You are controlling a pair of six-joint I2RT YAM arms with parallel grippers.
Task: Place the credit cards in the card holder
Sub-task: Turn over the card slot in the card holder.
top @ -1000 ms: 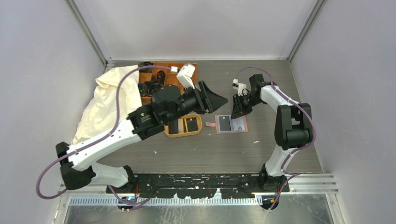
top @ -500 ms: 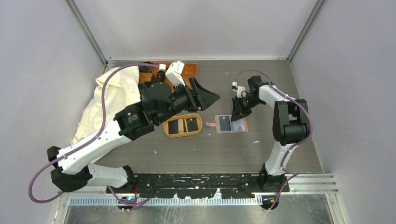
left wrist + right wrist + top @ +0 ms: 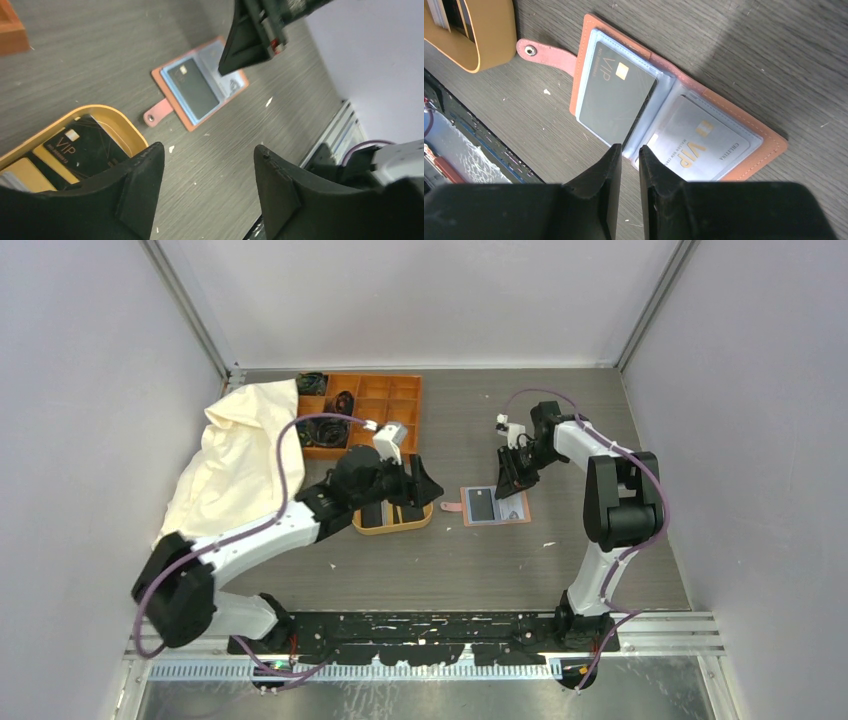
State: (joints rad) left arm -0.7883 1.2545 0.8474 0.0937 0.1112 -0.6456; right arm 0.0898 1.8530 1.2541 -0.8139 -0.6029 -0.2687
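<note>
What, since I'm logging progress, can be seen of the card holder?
The card holder lies open flat on the table: reddish-brown leather outside, pale blue clear sleeves inside. A black card sits in the strap-side sleeve, a pale silvery card in the other. Its snap strap points toward the wooden tray. The right gripper hangs at its edge, jaws nearly closed; contact unclear.

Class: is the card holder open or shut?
Open: the card holder lies spread flat, pockets up, a dark card in one, a pale card in the other.
</note>
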